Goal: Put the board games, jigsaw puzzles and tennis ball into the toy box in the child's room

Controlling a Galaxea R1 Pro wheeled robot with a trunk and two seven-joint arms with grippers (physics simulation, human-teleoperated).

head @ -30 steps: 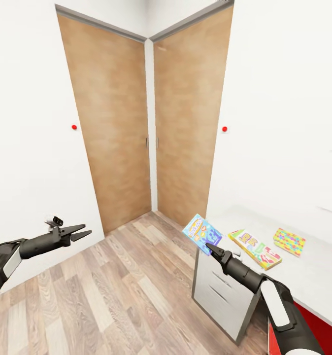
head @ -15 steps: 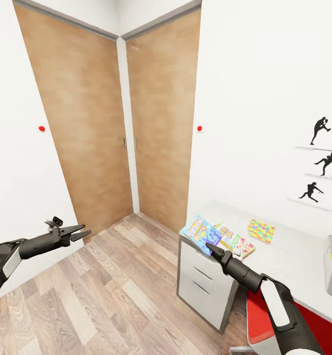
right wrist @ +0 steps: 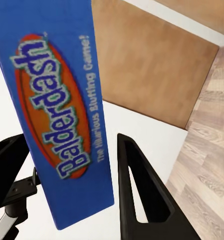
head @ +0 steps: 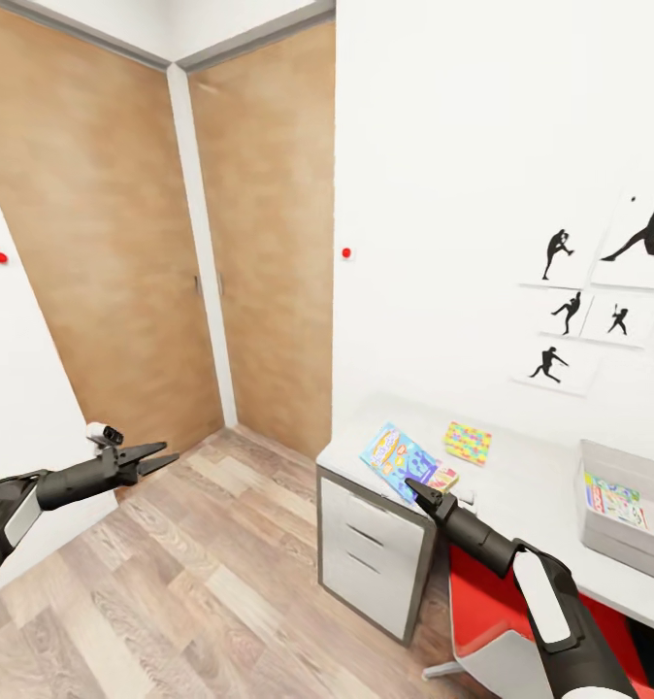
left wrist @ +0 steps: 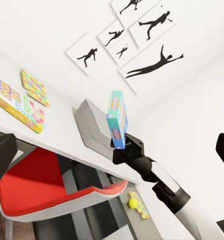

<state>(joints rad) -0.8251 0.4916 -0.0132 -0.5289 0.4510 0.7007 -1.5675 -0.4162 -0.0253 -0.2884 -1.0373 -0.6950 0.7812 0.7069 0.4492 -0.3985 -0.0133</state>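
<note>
The right gripper (head: pixel 412 486) pinches a thin blue board-game box with yellow cartoon print and the title "Balderdash" (head: pixel 398 461) by its lower edge, holding it upright in the air near the drawer end of the white table (head: pixel 531 476). The left gripper (head: pixel 152 455) hangs over the wood-plank floor (head: pixel 172 582) with its fingers spread and nothing between them. The wide light-grey toy box (head: pixel 626 510) stands farther along the table, well apart from the carried game; a colourful flat item already lies inside it, too small to identify. On the tabletop, a bright multicoloured jigsaw sheet (head: pixel 468 442) lies flat, and the left wrist view shows a green-white board-game box with a red banner (left wrist: pixel 18 104) lying beside it. In that same view a small yellow-green tennis ball (left wrist: pixel 133 202) and another flat colourful piece (left wrist: pixel 140 205) appear low beyond the red chair (left wrist: pixel 52 187); what they rest on cannot be told. Judged progress: early to middle, with one game in transit and several toys not yet in the toy box.
</note>
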